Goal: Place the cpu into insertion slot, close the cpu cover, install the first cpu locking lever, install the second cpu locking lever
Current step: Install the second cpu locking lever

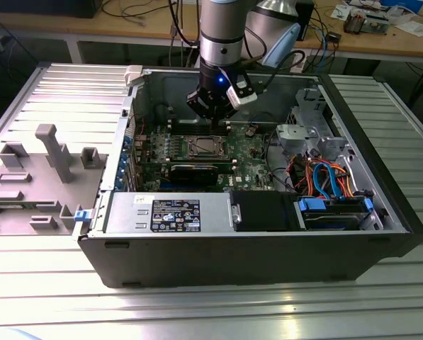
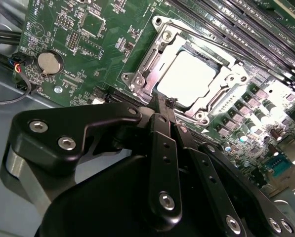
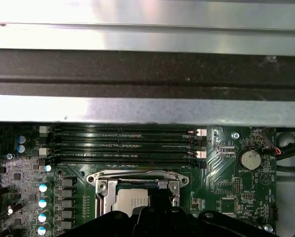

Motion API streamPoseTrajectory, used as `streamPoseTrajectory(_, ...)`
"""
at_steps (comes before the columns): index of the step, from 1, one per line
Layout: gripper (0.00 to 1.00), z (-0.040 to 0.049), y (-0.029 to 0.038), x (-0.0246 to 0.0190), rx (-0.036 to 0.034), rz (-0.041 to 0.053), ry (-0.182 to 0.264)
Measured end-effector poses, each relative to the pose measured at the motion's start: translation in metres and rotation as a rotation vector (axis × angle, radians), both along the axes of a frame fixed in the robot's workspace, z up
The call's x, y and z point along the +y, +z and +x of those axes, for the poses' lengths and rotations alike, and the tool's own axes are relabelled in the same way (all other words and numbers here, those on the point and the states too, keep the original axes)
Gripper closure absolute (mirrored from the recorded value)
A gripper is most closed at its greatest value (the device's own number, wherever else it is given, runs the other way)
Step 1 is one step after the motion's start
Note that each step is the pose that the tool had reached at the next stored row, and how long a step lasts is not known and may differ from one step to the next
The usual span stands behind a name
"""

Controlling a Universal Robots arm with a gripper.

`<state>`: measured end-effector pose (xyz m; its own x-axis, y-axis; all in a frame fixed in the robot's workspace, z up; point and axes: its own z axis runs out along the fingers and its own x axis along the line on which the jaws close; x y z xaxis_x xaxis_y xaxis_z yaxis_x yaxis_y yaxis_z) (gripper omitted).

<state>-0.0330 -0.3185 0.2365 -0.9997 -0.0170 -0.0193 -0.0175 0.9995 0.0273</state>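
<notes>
Overhead, the pincer (image 2: 165, 101) hangs inside the open computer case (image 1: 381, 205), just above the far edge of the insertion slot (image 1: 205, 146); its black fingers (image 2: 163, 148) are clenched together on nothing. Room is tight: the case wall (image 3: 147, 69) rises behind the black memory slots (image 3: 127, 143). The cpu (image 2: 189, 79), a flat square with a dull silver top, sits in the slot. The cpu cover (image 2: 147, 66), a thin grey metal frame, lies closed around it on the green motherboard (image 2: 63, 59).
</notes>
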Motion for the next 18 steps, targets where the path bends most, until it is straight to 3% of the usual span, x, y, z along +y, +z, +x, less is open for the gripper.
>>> streamPoseTrajectory(10, 0.89, 0.0, 0.0058, -0.0007, -0.0001, 0.0, 0.0)
streamPoseTrajectory(18, 0.89, 0.0, 0.0063, -0.0016, 0.0001, 0.0, 0.0)
